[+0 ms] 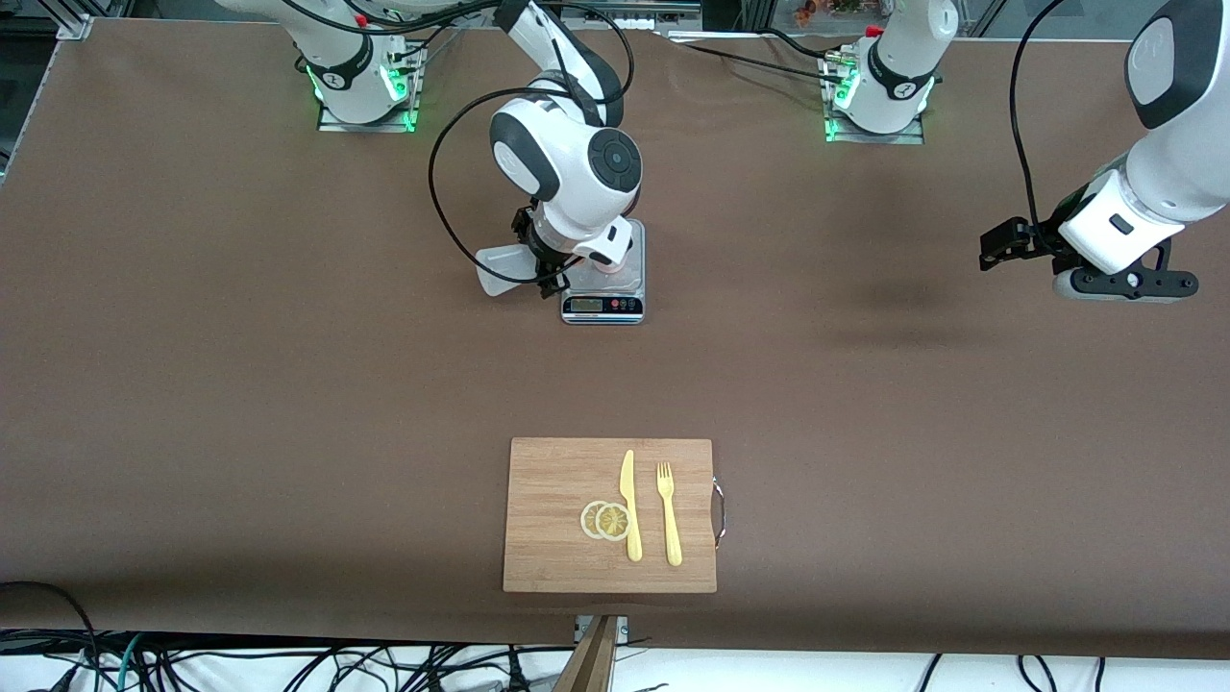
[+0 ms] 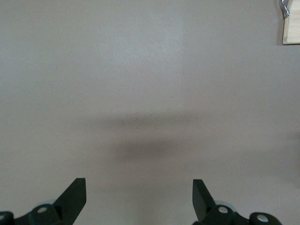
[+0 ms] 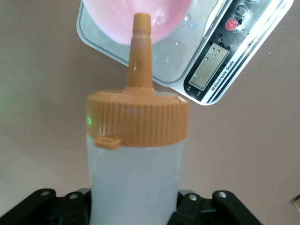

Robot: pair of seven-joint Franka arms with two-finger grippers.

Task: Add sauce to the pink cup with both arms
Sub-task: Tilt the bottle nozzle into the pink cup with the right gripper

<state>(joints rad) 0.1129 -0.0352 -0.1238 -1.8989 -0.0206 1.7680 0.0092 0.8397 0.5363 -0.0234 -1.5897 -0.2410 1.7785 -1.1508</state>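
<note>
**Sauce bottle tipped over the cup**

While the left gripper [image 1: 999, 246] waits with jaws spread over bare tabletop [image 1: 240, 384], the right gripper [image 1: 540, 259] pinches the sauce bottle [image 3: 137, 159], tilting its nozzle over the pink cup [image 3: 140, 18] on the scale [image 1: 603, 300].

Brown matte counter [image 1: 192, 384] fills the room's middle, lit evenly from above, soft shadows toward the left arm's end. Aluminium framing [image 1: 67, 19] at one upper corner. Along the counter's near edge, pale floor [image 1: 817, 673] strewn with black cables [image 1: 384, 663]; a wooden post [image 1: 591, 658] rises at mid-edge. Green lights [image 1: 399, 86] glow at the top edge.
</note>
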